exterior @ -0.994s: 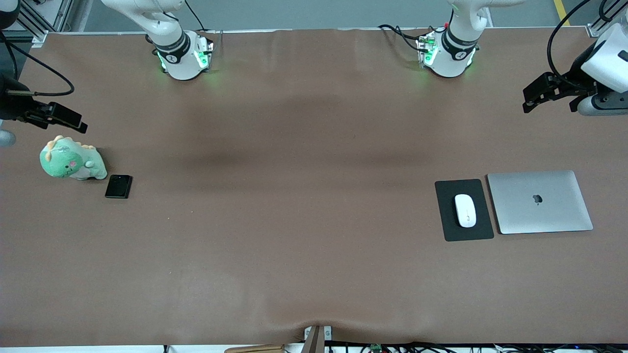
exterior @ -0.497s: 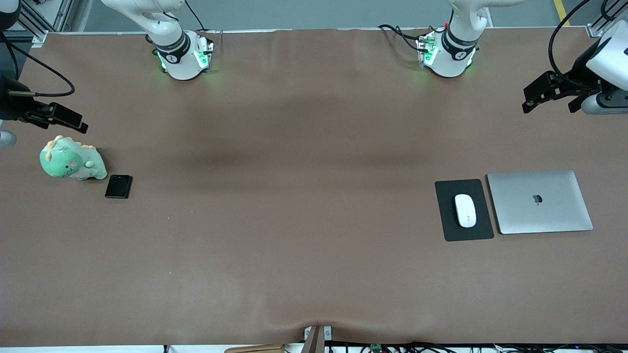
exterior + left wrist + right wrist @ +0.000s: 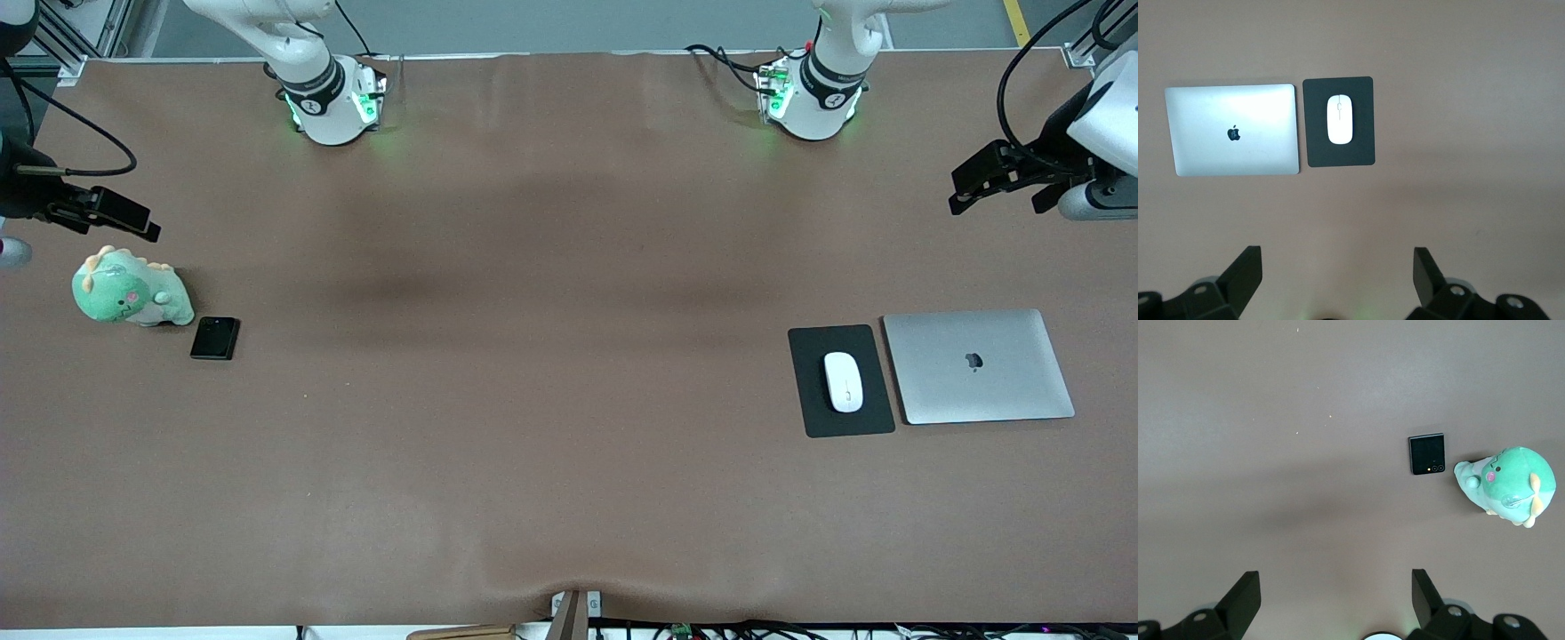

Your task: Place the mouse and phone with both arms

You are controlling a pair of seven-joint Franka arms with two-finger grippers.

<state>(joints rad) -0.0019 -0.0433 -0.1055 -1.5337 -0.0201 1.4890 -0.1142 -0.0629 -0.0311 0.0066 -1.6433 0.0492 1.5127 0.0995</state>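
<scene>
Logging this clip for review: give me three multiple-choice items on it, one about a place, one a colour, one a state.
1. The mouse lies on:
A. the laptop
B. the mat
C. bare table

2. The toy beside the phone is:
A. green
B. red
C. blue

3. The left tool is:
A. shut on the mouse
B. shut on the phone
C. open, holding nothing

Key: 1 B, black mat shows all around the mouse. 2 A, green body in both views. 3 C, its fingers stand wide apart over bare table; the right tool likewise.
</scene>
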